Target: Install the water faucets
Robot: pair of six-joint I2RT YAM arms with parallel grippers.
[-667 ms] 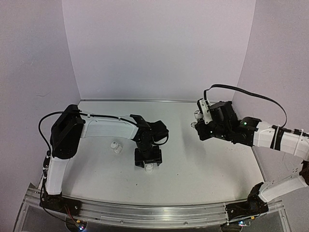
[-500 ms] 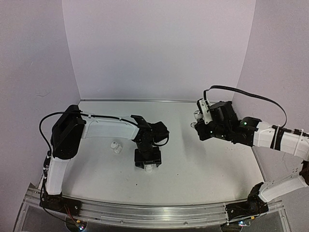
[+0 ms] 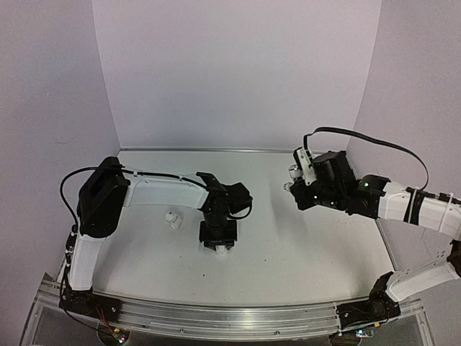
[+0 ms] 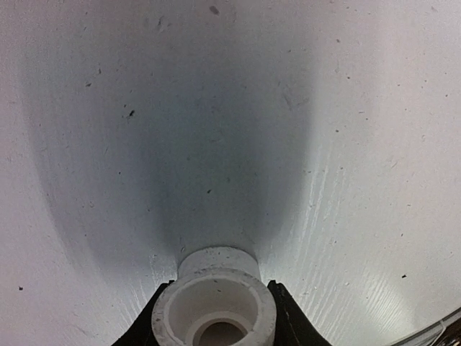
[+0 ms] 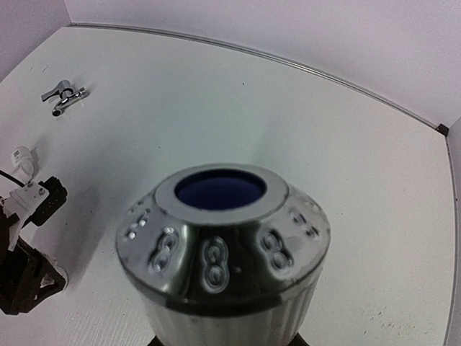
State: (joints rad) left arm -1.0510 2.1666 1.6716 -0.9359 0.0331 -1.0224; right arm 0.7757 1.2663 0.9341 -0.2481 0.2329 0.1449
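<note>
Collar toward the left wrist camera, the white fitting (image 4: 216, 306) shows its open round mouth with a smaller ring inside. Its narrower pipe end runs straight away from the lens toward the table (image 3: 302, 252), so its long axis follows the line of the fingers; whether it is truly upright I cannot tell. The black fingers (image 4: 149, 328) of the left gripper (image 3: 219, 241) lie against the collar on either side, clamped on it. From above, the fitting shows as a white nub at the near tip of that downward-pointing gripper, in the middle of the table. A second white fitting (image 3: 173, 218) lies loose just to the left, apart from the gripper and near the left forearm. Well apart to the right, the right gripper (image 3: 295, 180) hangs above the table's far right part, closed on a silver knurled fitting (image 5: 223, 245). That fitting's bore shows blue and faces the right wrist camera. Beyond it, near the far left corner, a pronged metal faucet piece (image 5: 63, 94) lies on its side on the table. Against the earlier pictures, the left jaws have drawn in around the white fitting and the wrist sits slightly nearer the near edge. The right arm and the loose fitting have not moved.
</note>
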